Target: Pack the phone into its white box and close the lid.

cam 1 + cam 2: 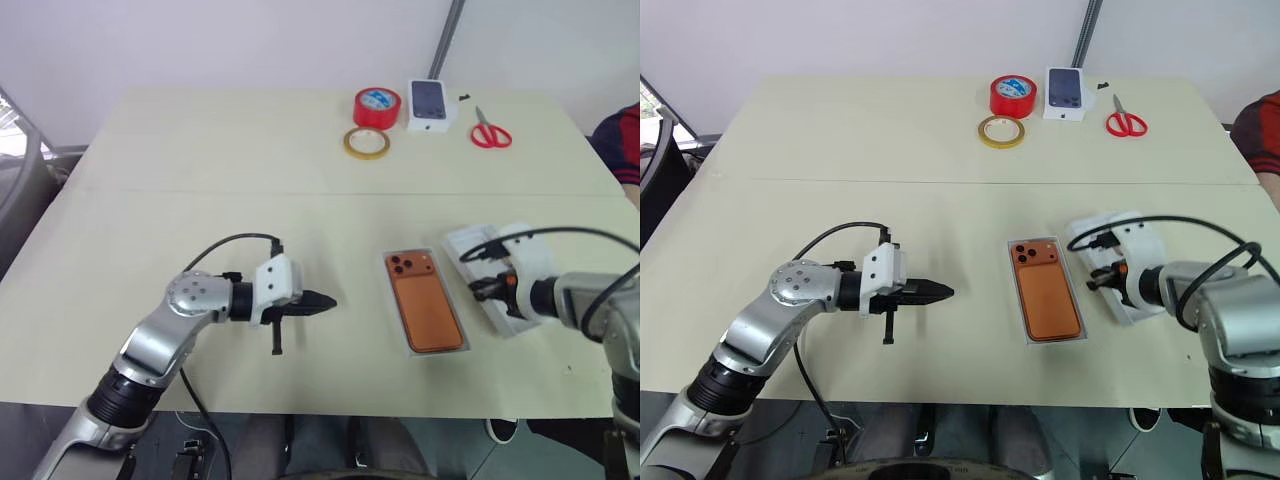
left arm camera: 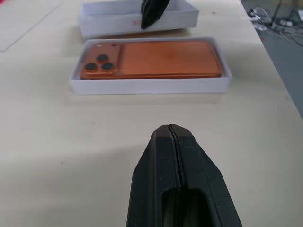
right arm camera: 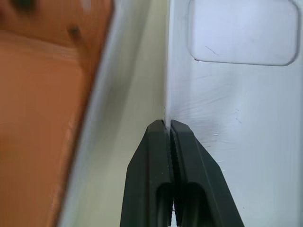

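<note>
Left claw [image 1: 322,303] was seen pressed together, nothing held, hovering over bare surface [image 1: 200,180] and pointed toward the right, well apart from the white box [image 1: 412,345]. In the left wrist view its fingers [image 2: 177,170] were closed tip to tip, aimed at the long wall of the box.

The phone [image 1: 423,302] was found lying flat inside the white box, back side up, camera cluster at the far end. Box was sat on the surface between the two claws, lid not on.

Just beside the box on the right, the lid [image 1: 1140,240] was lying hollow side up, skewed relative to the box, not touching it as far as could be told. Right claw [image 1: 1106,278] was pinched shut on the lid's near long wall; in the right wrist view the thin wall was seen clamped between the fingers [image 3: 154,156], with the box and orange phone close alongside.

At the far edge of the surface were noted: yellow tape ring [image 1: 367,143], red tape roll [image 1: 377,106], small white box with a dark phone picture [image 1: 429,104], red scissors [image 1: 490,131]. A person's sleeve [image 1: 620,140] was visible at the right edge.
</note>
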You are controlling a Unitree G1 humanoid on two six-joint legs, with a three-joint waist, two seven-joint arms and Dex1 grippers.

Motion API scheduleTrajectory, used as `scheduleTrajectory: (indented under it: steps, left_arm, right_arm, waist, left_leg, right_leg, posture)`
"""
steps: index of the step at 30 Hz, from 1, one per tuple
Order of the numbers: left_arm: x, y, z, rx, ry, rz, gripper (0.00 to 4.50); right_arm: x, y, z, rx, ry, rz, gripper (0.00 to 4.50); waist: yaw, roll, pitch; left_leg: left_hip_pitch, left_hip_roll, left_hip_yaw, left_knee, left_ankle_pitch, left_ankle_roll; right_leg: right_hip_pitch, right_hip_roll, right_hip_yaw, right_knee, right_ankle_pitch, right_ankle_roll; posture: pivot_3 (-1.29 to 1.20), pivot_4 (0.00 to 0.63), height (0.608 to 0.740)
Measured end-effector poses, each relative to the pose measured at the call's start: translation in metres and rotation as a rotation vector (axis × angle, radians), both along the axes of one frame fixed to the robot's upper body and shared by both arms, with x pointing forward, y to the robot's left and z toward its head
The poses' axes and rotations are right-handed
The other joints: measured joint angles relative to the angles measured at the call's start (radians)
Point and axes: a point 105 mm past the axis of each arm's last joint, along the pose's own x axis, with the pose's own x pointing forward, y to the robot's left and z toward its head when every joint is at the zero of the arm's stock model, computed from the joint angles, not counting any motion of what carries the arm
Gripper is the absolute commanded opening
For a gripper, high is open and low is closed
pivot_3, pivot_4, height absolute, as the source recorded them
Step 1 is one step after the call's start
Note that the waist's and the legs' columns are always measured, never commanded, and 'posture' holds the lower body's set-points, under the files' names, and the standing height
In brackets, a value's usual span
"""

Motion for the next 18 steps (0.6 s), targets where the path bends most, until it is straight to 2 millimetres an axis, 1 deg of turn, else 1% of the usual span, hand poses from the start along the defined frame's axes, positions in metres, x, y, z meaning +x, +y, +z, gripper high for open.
scheduleTrajectory:
  steps: [1, 2, 4, 7, 9, 11, 14, 16, 18]
  left_arm:
    - [0.004, 0.004, 0.0, -0.014, 0.004, 0.033, 0.0]
    - [0.008, 0.006, 0.001, -0.026, 0.008, 0.057, 0.0]
    - [0.014, 0.012, -0.002, -0.031, 0.019, 0.104, 0.0]
    - [0.025, 0.021, -0.006, -0.034, 0.035, 0.172, 0.0]
    - [0.029, 0.023, -0.007, -0.033, 0.035, 0.191, 0.0]
    - [0.032, 0.022, -0.004, -0.041, 0.024, 0.195, 0.0]
    - [0.033, 0.022, -0.002, -0.046, 0.017, 0.198, 0.0]
    - [0.034, 0.018, 0.0, -0.058, 0.013, 0.192, 0.0]
    - [0.034, 0.017, 0.0, -0.062, 0.014, 0.191, 0.0]
  right_arm:
    - [0.006, 0.009, 0.021, 0.087, -0.074, 0.038, 0.04]
    - [0.008, 0.016, 0.034, 0.142, -0.121, 0.077, 0.04]
    - [0.008, 0.032, 0.051, 0.268, -0.164, 0.164, 0.04]
    - [0.003, 0.064, 0.061, 0.474, -0.144, 0.335, 0.04]
    - [-0.004, 0.079, 0.062, 0.544, -0.102, 0.409, 0.04]
    - [-0.014, 0.09, 0.055, 0.584, -0.031, 0.448, 0.04]
    - [-0.028, 0.11, 0.04, 0.677, 0.087, 0.442, 0.04]
    - [-0.032, 0.125, 0.032, 0.743, 0.117, 0.435, 0.04]
    - [-0.034, 0.136, 0.029, 0.779, 0.122, 0.431, 0.04]
  waist:
    - [-0.004, 0.0, 0.0]
    - [-0.008, 0.0, 0.0]
    - [-0.01, -0.001, 0.0]
    - [-0.013, -0.001, 0.0]
    - [-0.01, -0.001, 0.0]
    - [-0.007, -0.001, 0.0]
    - [-0.014, -0.002, 0.001]
    - [-0.02, -0.002, 0.001]
    - [-0.02, -0.002, 0.001]
  left_leg:
    - [0.0, 0.0, 0.0, 0.0, 0.0, 0.0]
    - [0.0, 0.0, 0.0, -0.001, 0.0, 0.0]
    - [0.0, 0.001, -0.001, -0.001, 0.0, 0.0]
    - [0.0, 0.0, 0.0, -0.001, 0.0, 0.0]
    - [-0.001, 0.0, 0.0, -0.001, 0.0, 0.0]
    - [-0.002, 0.0, 0.0, 0.0, 0.0, 0.001]
    - [-0.002, 0.0, 0.0, 0.001, -0.001, 0.001]
    - [-0.002, 0.001, 0.001, 0.001, -0.001, 0.001]
    - [-0.002, 0.002, 0.001, 0.001, -0.001, 0.001]
  right_leg:
    - [0.0, 0.001, 0.0, 0.0, 0.0, 0.0]
    - [0.0, 0.001, 0.0, 0.0, 0.0, 0.0]
    - [0.0, 0.001, 0.0, 0.0, 0.0, 0.0]
    - [0.0, 0.0, 0.0, 0.0, 0.0, 0.0]
    - [0.0, 0.0, 0.0, 0.0, 0.0, 0.0]
    - [0.0, -0.001, -0.001, 0.0, 0.0, 0.0]
    - [0.0, -0.001, -0.001, -0.001, 0.0, 0.0]
    - [-0.001, 0.0, 0.0, 0.0, 0.0, 0.0]
    - [-0.001, 0.001, 0.0, 0.001, 0.0, 0.0]
  posture:
    - [0.0, 0.15, 0.74]
    - [0.0, 0.15, 0.74]
    - [0.0, 0.15, 0.74]
    - [0.0, 0.15, 0.74]
    - [0.0, 0.15, 0.74]
    - [0.0, 0.15, 0.74]
    - [0.0, 0.15, 0.74]
    - [0.0, 0.15, 0.74]
    - [0.0, 0.15, 0.74]
